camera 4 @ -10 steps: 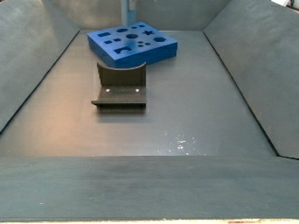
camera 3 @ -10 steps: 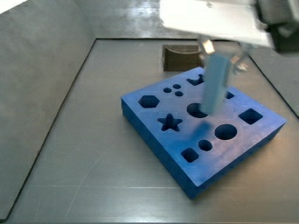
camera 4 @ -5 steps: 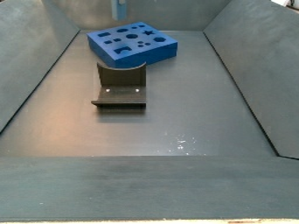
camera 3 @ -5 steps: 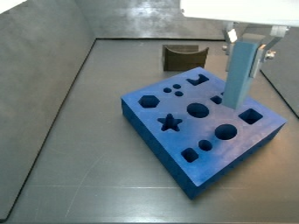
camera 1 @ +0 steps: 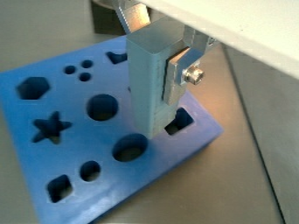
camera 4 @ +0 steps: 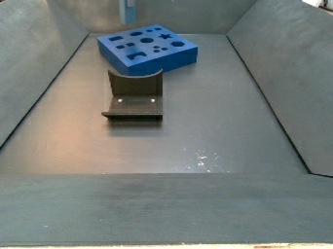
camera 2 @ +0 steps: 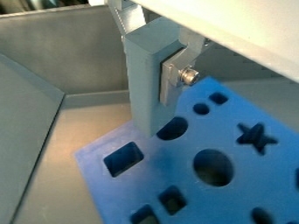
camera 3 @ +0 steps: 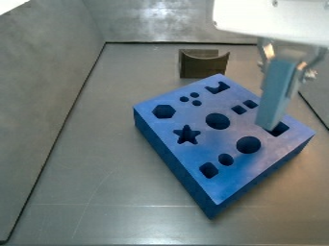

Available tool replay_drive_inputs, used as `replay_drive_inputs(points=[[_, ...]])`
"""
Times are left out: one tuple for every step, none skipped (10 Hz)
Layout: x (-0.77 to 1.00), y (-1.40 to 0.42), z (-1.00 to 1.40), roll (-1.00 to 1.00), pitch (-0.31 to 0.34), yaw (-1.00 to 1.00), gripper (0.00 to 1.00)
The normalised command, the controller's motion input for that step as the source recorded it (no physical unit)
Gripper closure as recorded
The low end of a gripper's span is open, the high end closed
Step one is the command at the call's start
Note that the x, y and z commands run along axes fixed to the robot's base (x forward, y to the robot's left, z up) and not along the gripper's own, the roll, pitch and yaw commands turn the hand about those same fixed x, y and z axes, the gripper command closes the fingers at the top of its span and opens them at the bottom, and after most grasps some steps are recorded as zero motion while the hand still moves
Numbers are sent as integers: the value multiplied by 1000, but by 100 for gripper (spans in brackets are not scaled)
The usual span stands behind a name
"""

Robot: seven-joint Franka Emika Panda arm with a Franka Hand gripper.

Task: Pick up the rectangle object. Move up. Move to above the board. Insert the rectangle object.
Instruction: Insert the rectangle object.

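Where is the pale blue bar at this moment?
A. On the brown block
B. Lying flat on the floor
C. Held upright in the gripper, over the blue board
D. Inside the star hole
C: the gripper clamps the pale bar upright over the board.

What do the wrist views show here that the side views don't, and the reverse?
Only the wrist views show close up the gripper with its silver fingers clamping the bar, held upright over the board. Only the side views show the brown U-block behind the board and the fixture on the floor. Both show bar and board.
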Motion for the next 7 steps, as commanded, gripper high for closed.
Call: replay_drive_inputs(points=[[0,0,11,0,0,-86,100],[23,0,0,0,0,0,100],[709,0,0,106,100,-134,100],[737,0,114,323,-251,-374,100],[686,0,260,269,-406,-426,100],[800,0,266,280,-360,-349,100],[937,94,123,231,-214,-260,100]])
